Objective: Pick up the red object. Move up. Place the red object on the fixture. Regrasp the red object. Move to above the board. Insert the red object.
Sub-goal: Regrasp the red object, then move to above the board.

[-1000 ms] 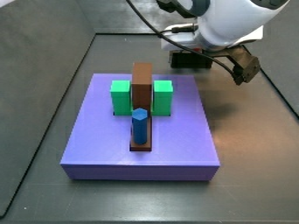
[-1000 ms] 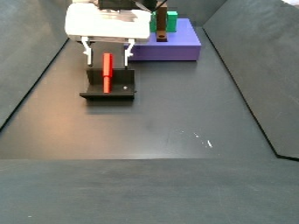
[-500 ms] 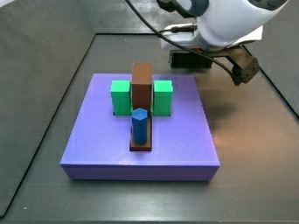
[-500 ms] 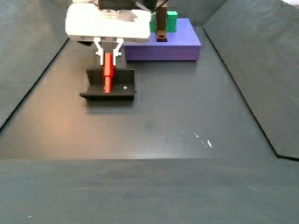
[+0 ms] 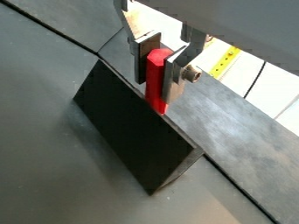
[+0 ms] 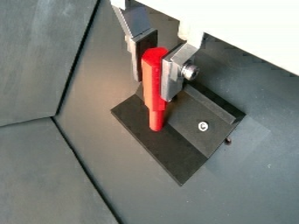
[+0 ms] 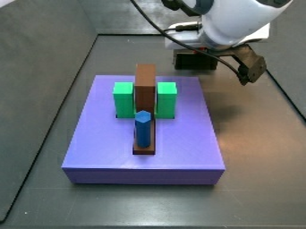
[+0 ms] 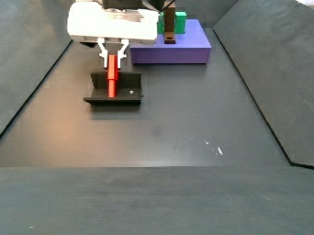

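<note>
The red object (image 8: pixel 112 78) leans at a slant in the dark fixture (image 8: pixel 123 95). My gripper (image 8: pixel 112 61) is right above the fixture, shut on the upper half of the red object. In both wrist views the red object (image 5: pixel 156 83) (image 6: pixel 153 92) sits between the silver fingers (image 5: pixel 177 68) (image 6: pixel 177 70), with its lower end on the fixture (image 5: pixel 128 131) (image 6: pixel 193 144). The purple board (image 7: pixel 180 143) lies apart from the fixture. It carries two green blocks (image 7: pixel 123 98), a brown bar (image 7: pixel 146 85) and a blue peg (image 7: pixel 142 128). In this side view the arm hides my gripper.
The board (image 8: pixel 185 52) lies in front of the fixture, nearer the camera. Grey walls rise along the floor's edges (image 8: pixel 37 83). The arm's white body (image 7: pixel 239 22) hangs over the far right corner.
One second ago the fingers stood wide apart on either side of the red object. They have closed onto it and have held still since half a second ago.
</note>
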You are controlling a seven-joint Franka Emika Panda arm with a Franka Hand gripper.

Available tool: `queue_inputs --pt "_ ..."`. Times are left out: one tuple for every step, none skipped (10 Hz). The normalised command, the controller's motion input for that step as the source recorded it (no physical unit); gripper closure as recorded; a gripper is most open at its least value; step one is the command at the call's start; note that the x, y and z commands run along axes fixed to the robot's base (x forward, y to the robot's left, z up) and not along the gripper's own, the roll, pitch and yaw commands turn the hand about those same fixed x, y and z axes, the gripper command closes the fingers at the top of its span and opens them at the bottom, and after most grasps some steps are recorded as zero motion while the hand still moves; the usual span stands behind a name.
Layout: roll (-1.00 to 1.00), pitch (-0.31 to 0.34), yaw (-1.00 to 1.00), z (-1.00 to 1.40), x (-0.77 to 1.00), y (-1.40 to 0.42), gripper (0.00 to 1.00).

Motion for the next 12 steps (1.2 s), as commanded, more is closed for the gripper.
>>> queue_inputs --pt "0.00 0.000 0.00 0.00 0.00 0.00 1.00" --pt "0.00 0.000 0.00 0.00 0.00 0.00 1.00" --pt "0.00 0.000 0.00 0.00 0.00 0.00 1.00" --pt "0.00 0.000 0.00 0.00 0.00 0.00 1.00" --pt "0.00 0.000 0.00 0.00 0.00 0.00 1.00" --pt "0.00 0.000 0.00 0.00 0.00 0.00 1.00" --pt "0.00 0.000 0.00 1.40 0.00 0.00 1.00" --pt "-0.07 -0.039 -0.06 1.40 0.00 -0.05 1.00" --pt "-0.12 -0.035 -0.06 1.40 -0.03 -0.03 1.00" --pt "-0.10 -0.009 -0.06 1.40 -0.02 -0.02 1.00" --pt "-0.08 0.016 -0.06 1.40 -0.02 -0.03 1.00" --pt "-0.02 0.051 -0.04 1.40 -0.02 -0.03 1.00"
